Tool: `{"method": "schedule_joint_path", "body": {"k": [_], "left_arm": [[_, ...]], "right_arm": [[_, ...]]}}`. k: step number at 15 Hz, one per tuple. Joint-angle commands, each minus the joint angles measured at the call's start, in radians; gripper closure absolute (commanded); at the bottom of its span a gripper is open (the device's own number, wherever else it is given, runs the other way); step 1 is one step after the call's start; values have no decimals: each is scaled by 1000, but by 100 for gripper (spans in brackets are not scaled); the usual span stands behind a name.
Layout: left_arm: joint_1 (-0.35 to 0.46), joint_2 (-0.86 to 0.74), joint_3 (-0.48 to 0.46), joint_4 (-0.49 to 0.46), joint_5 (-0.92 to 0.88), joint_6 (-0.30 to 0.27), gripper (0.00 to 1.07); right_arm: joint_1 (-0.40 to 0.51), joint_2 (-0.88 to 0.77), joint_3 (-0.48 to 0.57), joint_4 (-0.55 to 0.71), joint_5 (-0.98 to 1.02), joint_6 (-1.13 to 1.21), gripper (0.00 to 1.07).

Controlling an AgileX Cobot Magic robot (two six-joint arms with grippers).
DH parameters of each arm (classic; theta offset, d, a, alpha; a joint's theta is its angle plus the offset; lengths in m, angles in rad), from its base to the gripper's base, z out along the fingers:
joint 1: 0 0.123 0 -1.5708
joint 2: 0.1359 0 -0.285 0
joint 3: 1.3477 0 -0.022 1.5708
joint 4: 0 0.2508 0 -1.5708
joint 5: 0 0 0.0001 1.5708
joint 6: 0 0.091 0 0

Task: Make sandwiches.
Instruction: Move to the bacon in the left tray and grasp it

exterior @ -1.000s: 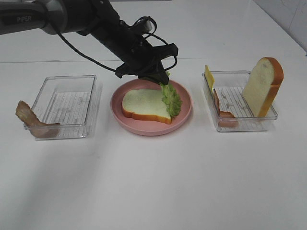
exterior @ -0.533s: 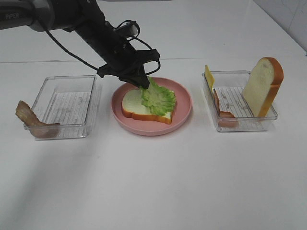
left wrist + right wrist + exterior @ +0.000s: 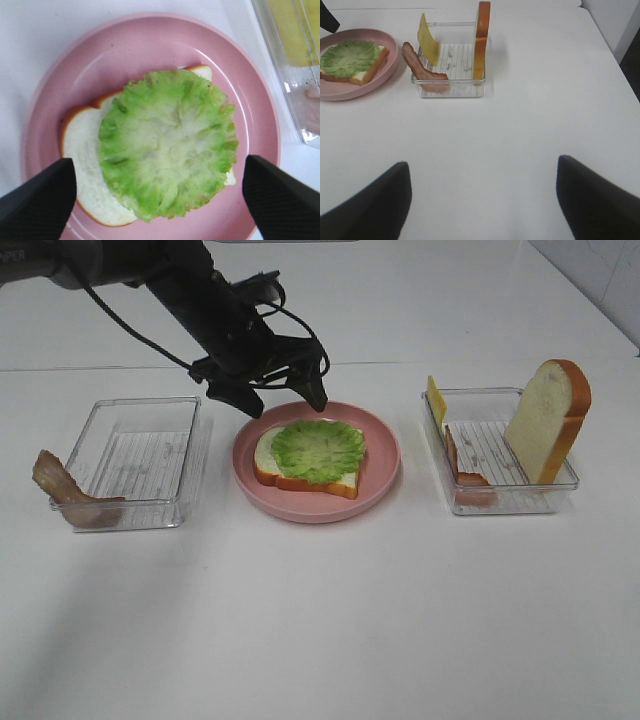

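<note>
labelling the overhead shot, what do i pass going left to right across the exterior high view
draped bacon strip → left clear tray → pink plate with the lettuce on a flat bread slice → cheese slice → second bacon strip → upright bread slice

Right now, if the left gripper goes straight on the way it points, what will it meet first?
Probably the lettuce leaf: the wrist view shows it centred ahead of the open left gripper, lying on the bread slice on the pink plate. The gap is unclear.
</note>
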Motion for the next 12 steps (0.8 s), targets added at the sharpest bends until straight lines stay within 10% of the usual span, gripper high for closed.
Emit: {"method": "schedule_joint_path", "body": {"k": [1,5,12], "left_arm": [[-3,-72,-7,109,13,-59,22],[-3,-190,-7,386,83,-218,34],[9,-297,9,560,350,-270,42]], "right_arm": [[-7,-13,2,2,-11,-6,32],[-7,-13,2,2,-11,-6,32],[-7,-13,2,2,-11,-6,32]]}}
